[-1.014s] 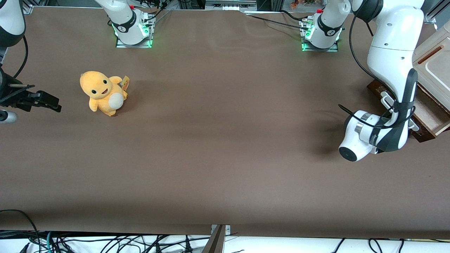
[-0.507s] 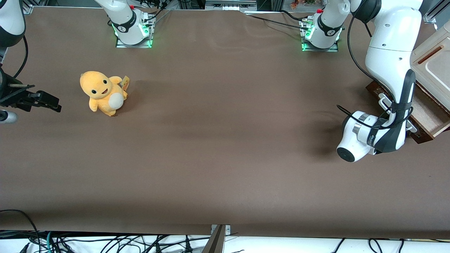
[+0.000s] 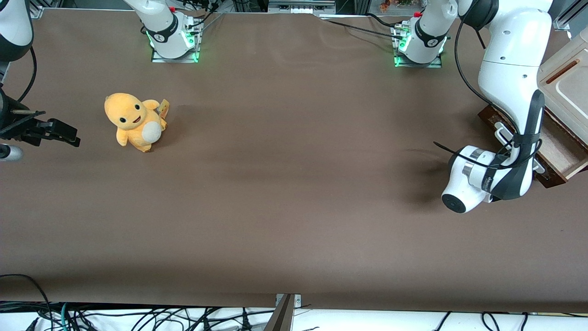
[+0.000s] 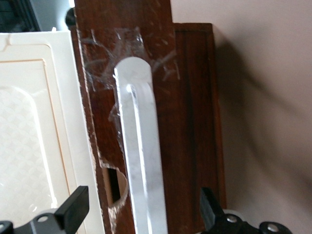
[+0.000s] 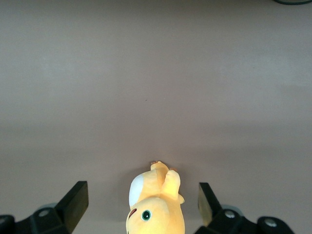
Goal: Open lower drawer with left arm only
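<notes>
Front view, lower drawer: you see the lower drawer [image 3: 558,149] pulled part-way out of the cream cabinet [image 3: 567,80] at the table's edge, at the working arm's end; its pale inside shows.
Handle: your wrist camera looks straight at the white bar handle [image 4: 141,156] on the dark wood front [image 4: 170,122], with clear tape round the bar's rounded end.
Gripper: the gripper [image 4: 141,209] straddles the handle with its fingers [image 4: 73,207] spread wide; one lies over the cream panel, the other over the dark wood, and neither touches the bar, so it holds nothing.
Left arm: your left arm [image 3: 512,69] comes down from its base at the table's back edge and bends at the drawer front, its white wrist [image 3: 473,177] low over the table, nearer the front camera than the drawer, with a black cable looped round it.
Table: the brown cloth-covered table [image 3: 285,184] carries a yellow plush toy [image 3: 134,121] toward the parked arm's end, well apart from the drawer.
Room: loose cables [image 3: 138,317] lie along the table's front edge.
</notes>
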`<state>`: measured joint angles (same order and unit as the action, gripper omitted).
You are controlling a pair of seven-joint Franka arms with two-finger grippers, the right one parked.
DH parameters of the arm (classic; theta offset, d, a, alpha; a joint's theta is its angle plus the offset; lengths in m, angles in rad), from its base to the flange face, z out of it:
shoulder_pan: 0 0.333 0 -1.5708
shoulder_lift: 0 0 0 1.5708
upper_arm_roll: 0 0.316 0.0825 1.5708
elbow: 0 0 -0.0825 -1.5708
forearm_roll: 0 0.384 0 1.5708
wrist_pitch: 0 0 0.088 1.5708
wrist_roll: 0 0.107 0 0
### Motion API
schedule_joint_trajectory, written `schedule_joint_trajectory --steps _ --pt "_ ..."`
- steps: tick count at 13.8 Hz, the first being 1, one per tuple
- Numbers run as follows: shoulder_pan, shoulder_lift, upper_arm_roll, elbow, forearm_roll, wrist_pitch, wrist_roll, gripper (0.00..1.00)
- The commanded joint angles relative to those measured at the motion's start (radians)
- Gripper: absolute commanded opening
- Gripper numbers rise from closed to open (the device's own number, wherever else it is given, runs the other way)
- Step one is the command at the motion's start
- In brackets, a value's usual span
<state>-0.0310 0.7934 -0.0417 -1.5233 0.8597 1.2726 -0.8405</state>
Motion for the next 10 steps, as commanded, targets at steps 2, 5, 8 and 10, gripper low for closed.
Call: schedule_joint_trajectory --steps 2,5,8,10 --pt "-0.009 -0.081 -0.041 0.021 -0.039 -0.019 0.141 1.0" --pt "-0.007 -0.166 -0.078 0.029 -0.095 -0.016 0.231 1.0" --pt "-0.006 -0.219 -0.078 0.127 -0.284 -0.019 0.305 1.0" --pt "0.005 -0.285 -0.078 0.138 -0.399 -0.016 0.415 1.0"
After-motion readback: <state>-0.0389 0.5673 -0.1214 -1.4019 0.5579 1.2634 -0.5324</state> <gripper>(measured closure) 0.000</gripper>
